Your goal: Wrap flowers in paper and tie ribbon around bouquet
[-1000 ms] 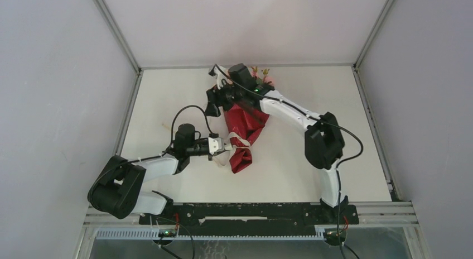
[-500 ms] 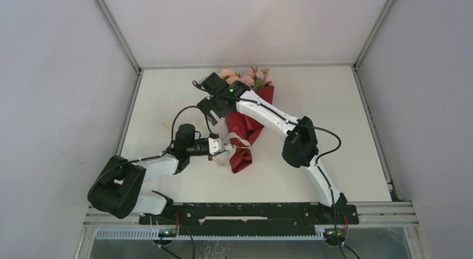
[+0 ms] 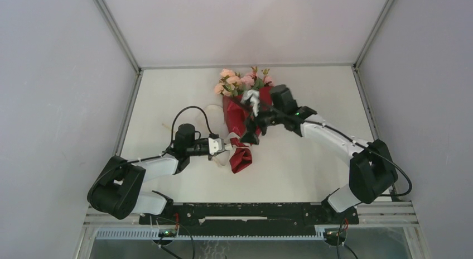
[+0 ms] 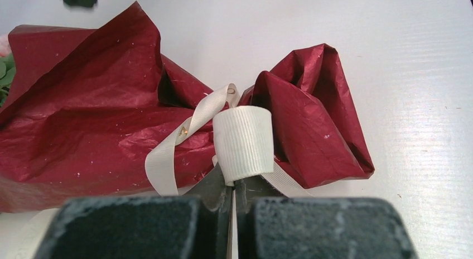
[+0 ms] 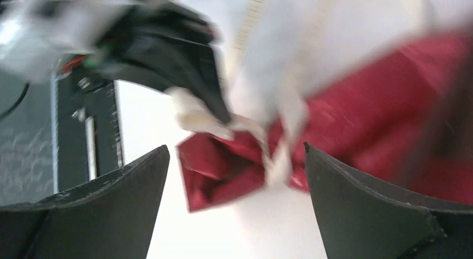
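Observation:
The bouquet lies on the white table with its pink flowers at the far end and its red paper cone tapering toward me. A cream ribbon loops around the pinched neck of the paper. My left gripper is shut on the ribbon, just left of the cone's narrow end. My right gripper hangs open over the right side of the cone. Its blurred wrist view shows the paper and ribbon between the wide-spread fingers.
Grey walls with aluminium frame posts close in the table on three sides. A black rail carrying the arm bases runs along the near edge. More ribbon curls on the table left of the bouquet.
My right arm has swung from the bouquet's far left over to its right side, uncovering the flowers, and its jaws have spread wider. The left gripper has kept its hold and place.

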Controlling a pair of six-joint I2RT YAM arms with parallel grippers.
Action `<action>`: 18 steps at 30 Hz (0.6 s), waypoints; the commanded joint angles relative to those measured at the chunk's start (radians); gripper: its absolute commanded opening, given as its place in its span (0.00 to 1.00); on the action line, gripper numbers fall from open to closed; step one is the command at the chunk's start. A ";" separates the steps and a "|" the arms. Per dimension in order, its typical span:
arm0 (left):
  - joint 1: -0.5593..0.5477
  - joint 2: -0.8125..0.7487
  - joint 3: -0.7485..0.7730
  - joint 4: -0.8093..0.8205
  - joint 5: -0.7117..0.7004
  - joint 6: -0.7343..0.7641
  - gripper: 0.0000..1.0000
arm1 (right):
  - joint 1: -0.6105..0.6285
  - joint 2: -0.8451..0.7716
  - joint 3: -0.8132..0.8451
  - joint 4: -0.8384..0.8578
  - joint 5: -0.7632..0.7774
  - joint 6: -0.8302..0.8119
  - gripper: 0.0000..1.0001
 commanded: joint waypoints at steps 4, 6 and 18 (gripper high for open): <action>-0.007 -0.030 0.017 -0.004 0.009 0.027 0.00 | 0.185 0.017 -0.015 0.130 -0.152 -0.348 0.99; -0.006 -0.029 0.021 -0.011 0.011 0.029 0.00 | 0.195 0.040 -0.015 0.166 -0.141 -0.343 0.99; -0.006 -0.021 0.040 -0.035 0.014 0.031 0.00 | 0.215 0.110 -0.008 0.158 -0.090 -0.346 0.61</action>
